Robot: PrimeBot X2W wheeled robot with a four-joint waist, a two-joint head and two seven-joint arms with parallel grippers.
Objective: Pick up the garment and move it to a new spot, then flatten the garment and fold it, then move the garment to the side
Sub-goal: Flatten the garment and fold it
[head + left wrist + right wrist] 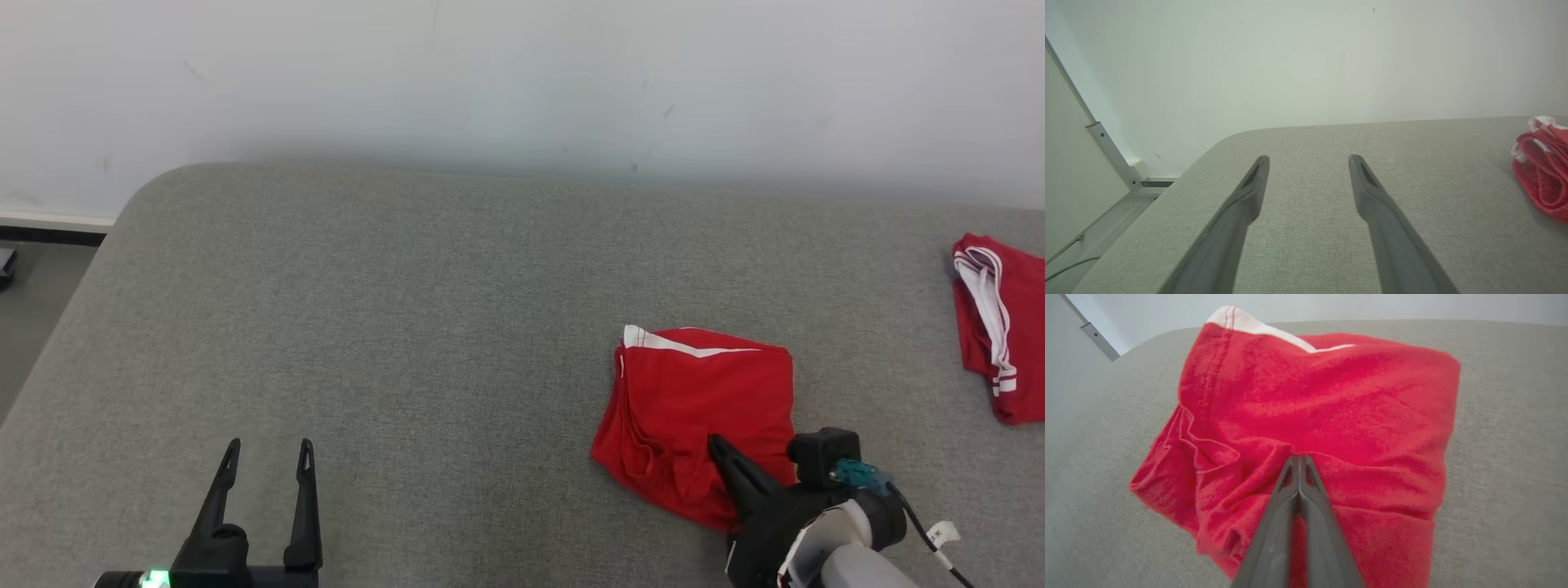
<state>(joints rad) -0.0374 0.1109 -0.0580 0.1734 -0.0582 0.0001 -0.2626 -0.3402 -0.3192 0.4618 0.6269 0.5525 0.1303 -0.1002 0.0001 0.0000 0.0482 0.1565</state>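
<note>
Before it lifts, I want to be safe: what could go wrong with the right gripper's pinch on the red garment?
The right gripper is shut on a ridge of the folded red garment; it may hold just the top layer, so lifting could undo the fold. The left gripper stands open far off, giving no support. A second red garment lies to the right; dragging there might disturb it.

You are working in what looks like a bare test room or lab. A plain, scuffed white wall [522, 73] stands at twelve o'clock. Before it spreads a grey fabric-covered table [408, 327] with a rounded corner. On the table lie a red garment [694, 400] at four o'clock and a second red piece [1000, 327] at three. A metal rail [1112, 153] and a loose cable [1069, 267] show at nine.
</note>
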